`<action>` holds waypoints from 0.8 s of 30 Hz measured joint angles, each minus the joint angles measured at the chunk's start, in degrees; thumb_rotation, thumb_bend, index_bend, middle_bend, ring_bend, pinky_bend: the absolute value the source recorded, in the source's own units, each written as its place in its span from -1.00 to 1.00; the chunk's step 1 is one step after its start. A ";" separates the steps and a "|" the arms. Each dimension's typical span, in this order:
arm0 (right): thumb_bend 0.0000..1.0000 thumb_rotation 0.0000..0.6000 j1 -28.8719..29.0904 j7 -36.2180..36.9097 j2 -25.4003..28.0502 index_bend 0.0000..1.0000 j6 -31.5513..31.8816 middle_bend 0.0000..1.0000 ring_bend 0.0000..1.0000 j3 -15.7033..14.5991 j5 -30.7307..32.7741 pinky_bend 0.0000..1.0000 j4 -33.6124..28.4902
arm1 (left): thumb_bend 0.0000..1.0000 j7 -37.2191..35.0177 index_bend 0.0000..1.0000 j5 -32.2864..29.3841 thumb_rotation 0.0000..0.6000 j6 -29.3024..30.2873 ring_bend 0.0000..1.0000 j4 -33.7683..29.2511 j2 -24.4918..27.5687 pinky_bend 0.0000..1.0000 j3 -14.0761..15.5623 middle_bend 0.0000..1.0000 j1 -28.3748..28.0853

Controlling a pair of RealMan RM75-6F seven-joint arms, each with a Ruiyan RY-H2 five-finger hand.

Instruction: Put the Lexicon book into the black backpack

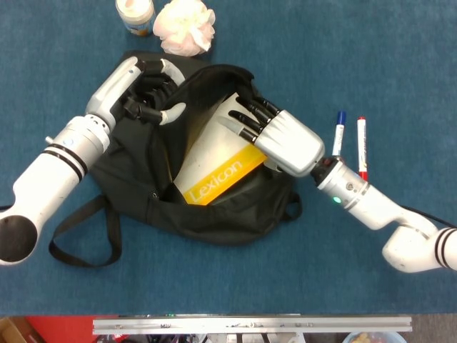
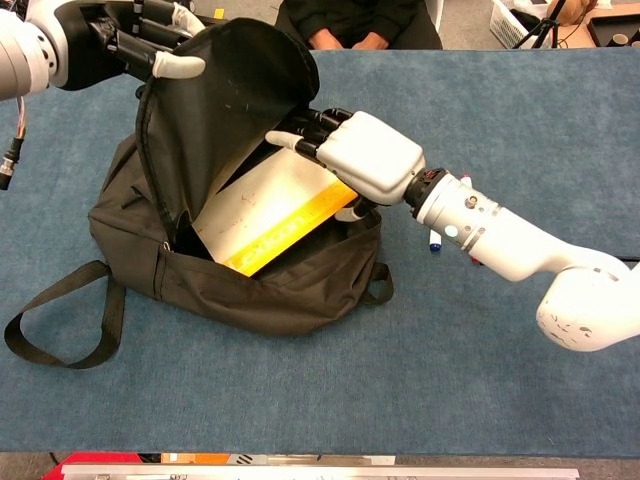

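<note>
The black backpack [image 1: 143, 179] [image 2: 250, 290] lies open in the middle of the blue table. The white and yellow Lexicon book [image 1: 214, 161] [image 2: 270, 215] stands slanted in its mouth, lower end inside, upper part showing. My left hand [image 1: 146, 89] [image 2: 140, 40] grips the backpack's flap [image 2: 230, 90] and holds it raised. My right hand [image 1: 275, 132] [image 2: 360, 155] hovers over the book's upper right corner with its fingers straight and apart. Whether they touch the book I cannot tell; it grips nothing.
A blue-capped marker [image 1: 338, 143] and a red-capped marker [image 1: 361, 150] lie just right of the backpack, beside my right forearm. A jar [image 1: 134, 14] and a pale bath puff [image 1: 184, 27] sit at the far edge. A strap loop [image 1: 86, 243] trails front left.
</note>
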 measured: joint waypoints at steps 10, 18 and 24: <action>-1.00 1.00 -2.56 -2.88 5.89 -0.94 1.42 -0.60 -0.87 -0.61 -1.03 -0.62 -8.10 | -0.35 0.00 -0.03 -0.94 1.00 -0.38 0.18 0.36 0.51 0.62 -0.04 0.17 -0.25; -1.00 1.00 -7.27 -1.77 12.61 -0.74 11.05 -0.47 -0.85 -2.49 -5.03 -0.59 -11.79 | -0.35 -0.14 -0.04 0.28 1.00 -1.55 0.18 -0.03 0.69 0.62 0.27 0.16 0.23; -1.00 1.00 -11.66 0.61 19.71 -0.62 19.73 -0.36 -0.75 -3.28 -7.90 -0.52 -13.63 | -0.35 0.44 -0.25 2.95 1.00 -2.85 0.13 -0.57 0.63 0.61 0.93 0.08 0.58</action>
